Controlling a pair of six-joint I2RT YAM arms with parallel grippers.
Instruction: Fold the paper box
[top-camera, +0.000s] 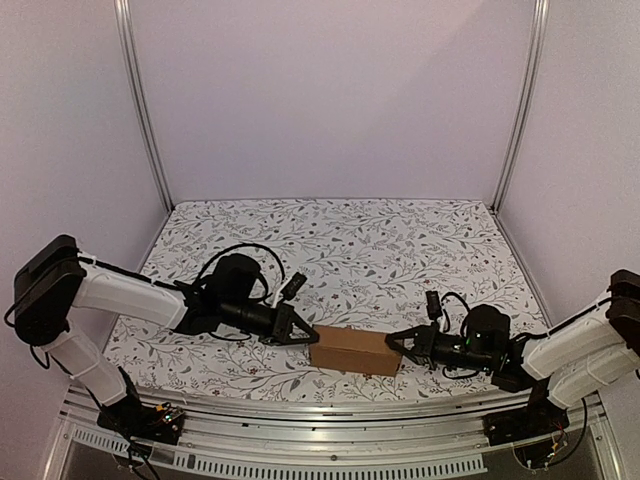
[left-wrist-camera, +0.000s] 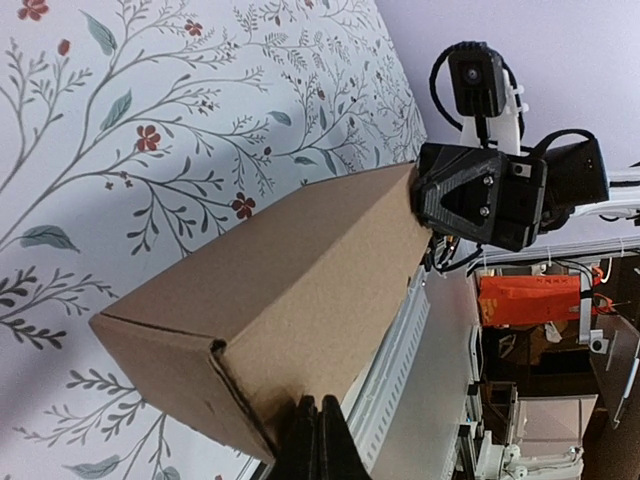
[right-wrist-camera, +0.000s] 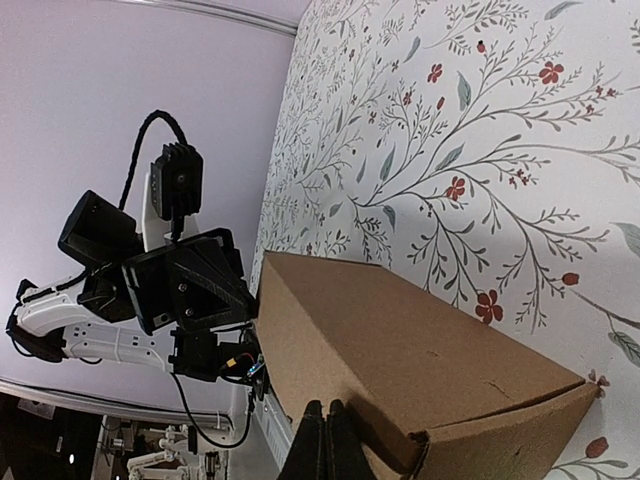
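The paper box (top-camera: 355, 350) lies on the table as a closed brown carton, long side left to right, between my two arms. My left gripper (top-camera: 312, 338) is shut, and its tips rest against the box's left end with nothing between the fingers. In the left wrist view the box (left-wrist-camera: 270, 290) fills the middle, and the left gripper (left-wrist-camera: 318, 404) touches its near lower edge. My right gripper (top-camera: 392, 342) is shut too, against the right end. The right wrist view shows the box (right-wrist-camera: 400, 350) with the right gripper (right-wrist-camera: 326, 406) at its near edge.
A floral tablecloth (top-camera: 380, 250) covers the table. A perforated metal rail (top-camera: 330, 450) runs along the near edge just in front of the box. White walls and two upright metal posts (top-camera: 145, 110) close in the back and sides.
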